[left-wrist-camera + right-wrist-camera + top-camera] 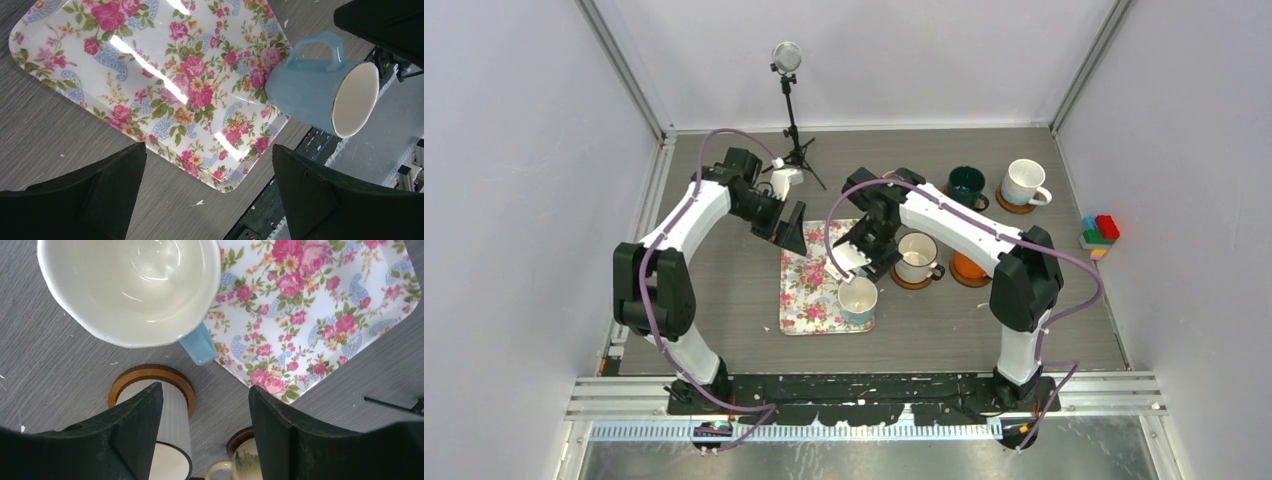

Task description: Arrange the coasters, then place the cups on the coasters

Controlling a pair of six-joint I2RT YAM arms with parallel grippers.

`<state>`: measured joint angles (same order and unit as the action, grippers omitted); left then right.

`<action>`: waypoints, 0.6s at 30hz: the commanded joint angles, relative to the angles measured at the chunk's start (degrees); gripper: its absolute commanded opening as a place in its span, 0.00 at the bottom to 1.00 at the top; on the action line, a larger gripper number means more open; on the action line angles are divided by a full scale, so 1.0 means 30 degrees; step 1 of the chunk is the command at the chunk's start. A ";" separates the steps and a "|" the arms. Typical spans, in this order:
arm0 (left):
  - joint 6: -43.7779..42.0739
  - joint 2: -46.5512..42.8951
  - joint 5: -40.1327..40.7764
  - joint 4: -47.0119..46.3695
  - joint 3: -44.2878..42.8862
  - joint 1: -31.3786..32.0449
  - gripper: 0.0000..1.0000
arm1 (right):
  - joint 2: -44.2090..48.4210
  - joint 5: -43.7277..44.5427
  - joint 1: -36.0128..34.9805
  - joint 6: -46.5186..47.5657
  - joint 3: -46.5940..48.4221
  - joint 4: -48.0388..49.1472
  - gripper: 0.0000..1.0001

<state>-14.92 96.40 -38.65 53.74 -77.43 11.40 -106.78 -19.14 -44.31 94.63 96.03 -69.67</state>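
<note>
Cups (917,255): five seen overhead; one tray (802,300); left hand (209,146), right hand (206,387) spread, empty.

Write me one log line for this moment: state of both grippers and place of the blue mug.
left gripper: open, near tray | right gripper: open, at blue mug, not gripping | blue mug: upright, at tray corner

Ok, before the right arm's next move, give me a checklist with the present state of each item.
1. Jaws of right gripper apart, nothing between them: ok.
2. Jaws of left gripper wide, empty, apart from the mug: ok.
3. The light blue mug upright: ok.
4. That mug on a coaster: not ok; it stands at a corner of the floral tray.
5. Bare coaster ready for it: cannot tell; none shows.
6. The ribbed white mug on its coaster: ok.
</note>
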 commanded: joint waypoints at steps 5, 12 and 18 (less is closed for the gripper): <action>0.0238 -0.1288 -0.0405 0.0257 0.0199 -0.0485 1.00 | 0.0117 0.0056 -0.0665 0.2068 -0.0658 0.0228 0.68; 0.0150 -0.1600 -0.0154 0.0303 0.0406 -0.0618 1.00 | 0.0187 0.0714 -0.1140 0.2757 -0.1326 0.0449 0.68; 0.0016 -0.1779 0.0117 0.0202 0.0637 -0.0750 1.00 | 0.0248 0.0779 -0.1422 0.2464 -0.1538 0.0391 0.64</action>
<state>-14.92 93.49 -38.54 54.02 -76.31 9.78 -106.89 -17.41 -47.83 100.82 91.66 -68.55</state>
